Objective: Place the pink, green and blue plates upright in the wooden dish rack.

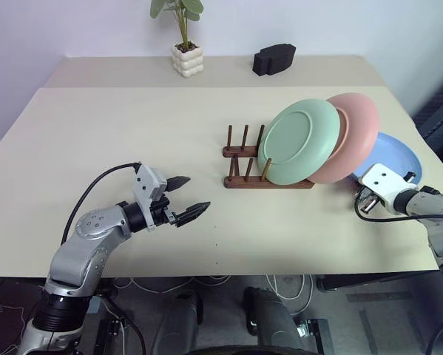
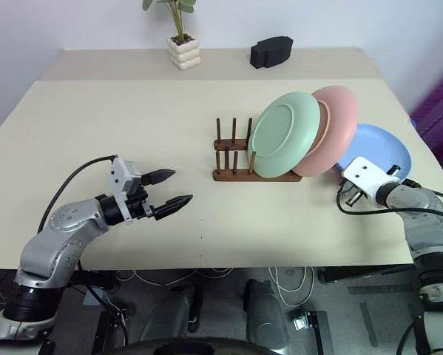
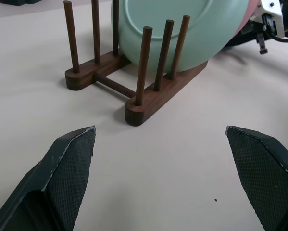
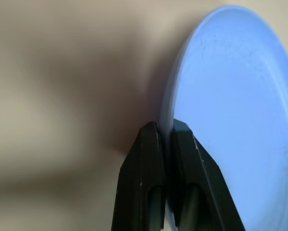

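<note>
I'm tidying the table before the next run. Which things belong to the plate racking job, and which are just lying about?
Job:
- round pale green plate
- round salmon pink plate
- round light blue plate, rim pinched by right gripper
- dark wooden peg rack

Lying about:
- potted plant in white pot
- black block

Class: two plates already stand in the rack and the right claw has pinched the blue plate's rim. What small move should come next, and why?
Probably lift the blue plate off the table: the right claw is shut on its rim, while the green plate and pink plate already lean in the wooden dish rack.
</note>
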Robot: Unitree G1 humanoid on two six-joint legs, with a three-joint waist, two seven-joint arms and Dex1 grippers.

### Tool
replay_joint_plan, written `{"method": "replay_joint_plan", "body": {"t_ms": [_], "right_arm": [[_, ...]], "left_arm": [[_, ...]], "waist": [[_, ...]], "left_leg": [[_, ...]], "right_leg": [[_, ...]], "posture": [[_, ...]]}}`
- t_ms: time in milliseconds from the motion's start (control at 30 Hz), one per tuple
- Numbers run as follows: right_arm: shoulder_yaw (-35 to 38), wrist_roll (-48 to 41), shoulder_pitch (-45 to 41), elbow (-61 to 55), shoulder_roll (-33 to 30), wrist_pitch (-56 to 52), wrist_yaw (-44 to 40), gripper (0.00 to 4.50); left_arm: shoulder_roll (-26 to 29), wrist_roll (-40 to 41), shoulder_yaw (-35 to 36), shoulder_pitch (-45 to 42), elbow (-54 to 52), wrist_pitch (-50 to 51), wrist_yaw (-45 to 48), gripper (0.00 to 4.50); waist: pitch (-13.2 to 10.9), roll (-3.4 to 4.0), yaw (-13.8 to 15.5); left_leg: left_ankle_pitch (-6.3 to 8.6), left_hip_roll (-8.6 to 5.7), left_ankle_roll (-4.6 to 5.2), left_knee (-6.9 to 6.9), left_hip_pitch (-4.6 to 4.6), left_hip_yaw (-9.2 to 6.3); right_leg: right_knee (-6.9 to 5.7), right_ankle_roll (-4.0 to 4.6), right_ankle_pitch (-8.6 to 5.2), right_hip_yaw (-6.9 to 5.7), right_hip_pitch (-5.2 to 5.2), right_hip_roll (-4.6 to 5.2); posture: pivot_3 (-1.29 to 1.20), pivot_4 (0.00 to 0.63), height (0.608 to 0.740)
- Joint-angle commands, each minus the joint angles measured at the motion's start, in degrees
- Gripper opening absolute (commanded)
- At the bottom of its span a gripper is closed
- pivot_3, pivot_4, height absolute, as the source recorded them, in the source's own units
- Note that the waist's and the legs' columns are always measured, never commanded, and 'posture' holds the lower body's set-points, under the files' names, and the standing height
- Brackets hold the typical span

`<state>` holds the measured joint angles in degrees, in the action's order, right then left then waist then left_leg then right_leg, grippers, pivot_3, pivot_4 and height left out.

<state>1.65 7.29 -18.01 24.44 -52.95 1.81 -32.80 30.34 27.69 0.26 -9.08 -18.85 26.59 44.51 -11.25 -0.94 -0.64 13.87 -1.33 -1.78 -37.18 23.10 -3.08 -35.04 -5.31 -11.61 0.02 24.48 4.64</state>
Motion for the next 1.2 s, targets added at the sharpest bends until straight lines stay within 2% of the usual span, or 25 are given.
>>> {"method": "replay_joint_plan", "body": {"t_ms": [33, 267, 400, 500, 600, 700, 833, 1033, 1200], "right_arm": [[3.9, 4.1, -3.2, -1.9, -3.9, 2.0, 7.2, 0.03], [4.9, 10.9, -14.6, -0.3, -8.5, 6.4, 19.4, 0.03], [3.9, 12.6, -19.5, -2.2, -9.2, 10.4, 20.7, 0.03], [2.9, 11.0, -23.5, -5.9, -7.2, 14.7, 19.2, 0.03], [2.3, 3.2, -26.0, -11.1, -2.4, 15.7, 13.0, 0.03], [1.9, -8.3, -26.3, -19.5, 3.2, 12.9, 5.0, 0.03], [1.2, -25.0, -25.4, -32.4, 10.1, 0.7, -2.4, 0.03], [0.4, -42.0, -21.8, -45.2, 17.5, -16.9, -3.1, 0.03], [2.8, -55.3, -18.6, -50.1, 24.0, -28.1, 3.7, 0.03]], "left_arm": [[-0.2, 0.0, 0.1, -0.8, -0.9, -1.5, 0.4, 4.50], [-0.6, -0.6, -0.4, -2.1, 0.7, -2.2, 1.0, 4.50], [-0.8, -0.9, -0.5, -2.3, 1.0, -2.5, 1.0, 4.50], [-0.8, -1.0, -0.4, -1.9, 0.7, -2.7, 0.8, 4.50], [-0.6, -1.0, 0.1, -1.4, 0.4, -2.8, 0.7, 4.50], [-0.3, -0.9, 1.7, -1.1, 0.5, -3.1, -0.1, 4.50], [0.6, -1.2, 3.7, -0.8, 1.4, -3.6, -0.8, 4.50], [1.4, -1.2, 4.7, -0.2, 1.6, -3.9, -0.9, 4.50], [1.8, -1.0, 5.6, 0.2, 1.6, -3.9, -1.1, 4.50]], "waist": [[0.0, 0.01, 0.0], [0.0, 0.05, -0.3], [0.0, 0.05, -0.2], [0.0, 0.05, -0.2], [0.0, 0.04, -0.5], [0.0, 0.05, -0.5], [0.0, 0.05, 0.0], [0.0, 0.03, 0.2], [0.0, 0.04, -0.1]], "left_leg": [[0.00, -0.01, 0.00, 0.00, 0.00, 0.00], [0.00, -0.01, 0.00, 0.05, -0.02, 0.04], [0.00, -0.01, 0.00, 0.05, 0.00, 0.03], [0.00, -0.01, 0.00, 0.04, 0.02, 0.04], [0.00, 0.01, 0.00, 0.05, 0.00, 0.03], [0.00, 0.05, 0.00, 0.07, -0.03, 0.00], [0.00, 0.14, 0.01, 0.04, 0.01, -0.06], [0.00, 0.14, 0.01, 0.00, 0.05, -0.19], [0.00, 0.16, 0.01, 0.03, 0.04, -0.19]], "right_leg": [[0.00, 0.00, 0.00, 0.00, 0.00, 0.00], [-0.03, 0.01, 0.00, 0.02, 0.05, -0.01], [-0.01, 0.00, 0.00, 0.02, 0.05, -0.02], [0.00, 0.00, 0.00, 0.03, 0.05, 0.00], [-0.01, -0.01, 0.01, 0.03, 0.05, -0.03], [-0.06, -0.04, 0.03, 0.02, 0.05, -0.06], [-0.08, -0.06, 0.04, 0.01, 0.05, -0.03], [-0.04, -0.02, 0.01, -0.05, 0.02, 0.03], [-0.09, -0.01, 0.01, -0.04, 0.07, 0.00]], "posture": [[0.00, 0.150, 0.736], [0.00, 0.150, 0.736], [0.00, 0.150, 0.736], [0.00, 0.150, 0.736], [0.00, 0.150, 0.736], [0.00, 0.150, 0.736], [0.00, 0.150, 0.736], [0.00, 0.150, 0.736], [0.00, 0.150, 0.736]]}}
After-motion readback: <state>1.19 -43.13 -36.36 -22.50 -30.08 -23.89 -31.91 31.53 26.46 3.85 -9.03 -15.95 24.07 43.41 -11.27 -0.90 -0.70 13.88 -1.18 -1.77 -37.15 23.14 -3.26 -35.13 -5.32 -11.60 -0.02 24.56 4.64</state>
